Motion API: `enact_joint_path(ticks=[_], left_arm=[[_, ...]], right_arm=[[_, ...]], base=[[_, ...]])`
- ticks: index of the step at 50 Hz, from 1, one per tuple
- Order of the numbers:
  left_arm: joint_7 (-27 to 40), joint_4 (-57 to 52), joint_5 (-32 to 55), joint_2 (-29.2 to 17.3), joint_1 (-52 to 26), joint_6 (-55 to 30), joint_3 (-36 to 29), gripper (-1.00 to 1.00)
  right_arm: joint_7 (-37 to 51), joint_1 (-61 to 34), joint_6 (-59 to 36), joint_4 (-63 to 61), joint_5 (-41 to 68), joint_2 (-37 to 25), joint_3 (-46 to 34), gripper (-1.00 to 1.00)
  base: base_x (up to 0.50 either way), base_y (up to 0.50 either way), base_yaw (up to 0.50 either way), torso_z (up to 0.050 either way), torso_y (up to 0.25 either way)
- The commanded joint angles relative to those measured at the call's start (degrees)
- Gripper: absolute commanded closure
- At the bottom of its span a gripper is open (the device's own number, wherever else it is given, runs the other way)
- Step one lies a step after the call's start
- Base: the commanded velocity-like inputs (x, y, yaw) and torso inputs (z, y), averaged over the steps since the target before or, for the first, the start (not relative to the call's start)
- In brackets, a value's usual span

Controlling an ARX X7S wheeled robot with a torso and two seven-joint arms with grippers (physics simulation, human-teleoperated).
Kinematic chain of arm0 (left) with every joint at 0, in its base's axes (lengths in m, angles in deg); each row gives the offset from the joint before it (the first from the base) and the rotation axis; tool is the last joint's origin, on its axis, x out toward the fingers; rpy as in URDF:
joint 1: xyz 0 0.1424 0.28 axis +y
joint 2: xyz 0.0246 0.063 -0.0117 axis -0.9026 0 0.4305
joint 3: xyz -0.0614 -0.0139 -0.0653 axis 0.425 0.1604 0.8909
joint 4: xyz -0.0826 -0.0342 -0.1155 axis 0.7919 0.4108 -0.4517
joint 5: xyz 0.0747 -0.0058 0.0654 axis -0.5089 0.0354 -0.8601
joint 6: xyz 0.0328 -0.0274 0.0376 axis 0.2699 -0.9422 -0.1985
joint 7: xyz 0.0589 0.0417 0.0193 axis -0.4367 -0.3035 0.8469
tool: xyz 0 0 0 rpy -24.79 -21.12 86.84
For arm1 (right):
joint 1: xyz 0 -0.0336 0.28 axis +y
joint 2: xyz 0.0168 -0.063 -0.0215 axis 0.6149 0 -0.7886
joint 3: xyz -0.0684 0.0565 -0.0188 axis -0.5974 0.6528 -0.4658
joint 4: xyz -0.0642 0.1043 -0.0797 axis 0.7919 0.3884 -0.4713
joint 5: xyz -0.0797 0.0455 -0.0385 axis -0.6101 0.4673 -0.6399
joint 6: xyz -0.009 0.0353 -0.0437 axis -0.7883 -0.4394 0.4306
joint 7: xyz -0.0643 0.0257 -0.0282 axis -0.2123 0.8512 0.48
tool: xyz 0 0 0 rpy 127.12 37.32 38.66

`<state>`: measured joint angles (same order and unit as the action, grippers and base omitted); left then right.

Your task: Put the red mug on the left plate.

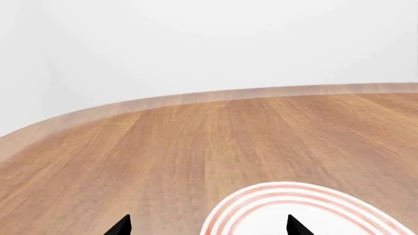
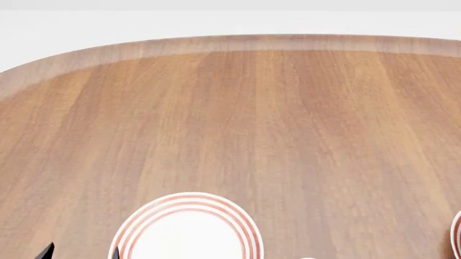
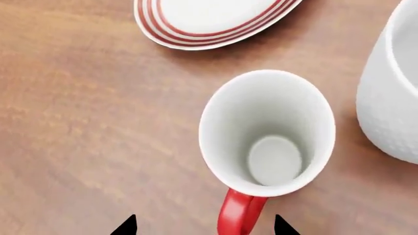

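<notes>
The red mug (image 3: 267, 142) stands upright on the wooden table, seen from above, white inside, with its red handle (image 3: 240, 215) pointing toward my right gripper (image 3: 203, 227). That gripper is open and the handle lies between its two tips, nearer one of them. The left plate (image 2: 189, 229), white with thin red rings, lies at the near left in the head view and also shows in the left wrist view (image 1: 307, 210). My left gripper (image 1: 209, 229) is open and empty, low over the plate's edge; its tips show in the head view (image 2: 81, 252).
A larger plain white mug (image 3: 392, 83) stands close beside the red mug. A ringed plate (image 3: 209, 19) lies just beyond the red mug; I cannot tell which plate it is. The second plate's rim (image 2: 456, 234) shows at the head view's right edge. The table's far edge (image 2: 230, 43) curves.
</notes>
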<state>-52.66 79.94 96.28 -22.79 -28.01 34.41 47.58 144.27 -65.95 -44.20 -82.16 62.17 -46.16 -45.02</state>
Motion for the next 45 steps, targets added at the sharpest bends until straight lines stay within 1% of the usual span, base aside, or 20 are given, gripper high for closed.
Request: enact_joint_path(ticks=[1,30,39,40,45], left_arm=[[0.16,0.27,0.20,-0.19,-0.21,0.19,-0.27,-1.00],[0.97,-0.11,0.45,-0.67,-0.09,0.07,-0.94,-1.00],[1.15,-0.19,0.55,-0.80,-0.11,0.07,-1.12,-1.00],[1.16,-0.18,0.59,-0.82,-0.12,0.09,-1.13,-1.00],[1.27,-0.29,0.69,-0.92,-0.13,0.05,-1.22,-1.00]], right_arm=[[-0.95,-0.75,1.36,2.38,-0.49,-0.36,-0.92,-1.00],[-1.84,-1.97,2.76,7.88,-0.39,-0.80,-2.82,-1.00],[-1.45,-1.88,3.00,7.65,-0.11,-1.06,-3.17,-1.00],[-1.42,-1.85,3.01,7.59,-0.08,-1.09,-3.22,1.00],[-1.38,-1.67,3.20,7.15,0.09,-1.32,-3.38,1.00]], base=[[0.00,0.00,0.00,0.000,0.000],[0.00,0.00,0.00,0.000,0.000],[0.00,0.00,0.00,0.000,0.000],[0.00,0.00,0.00,0.000,0.000],[0.00,0.00,0.00,0.000,0.000]])
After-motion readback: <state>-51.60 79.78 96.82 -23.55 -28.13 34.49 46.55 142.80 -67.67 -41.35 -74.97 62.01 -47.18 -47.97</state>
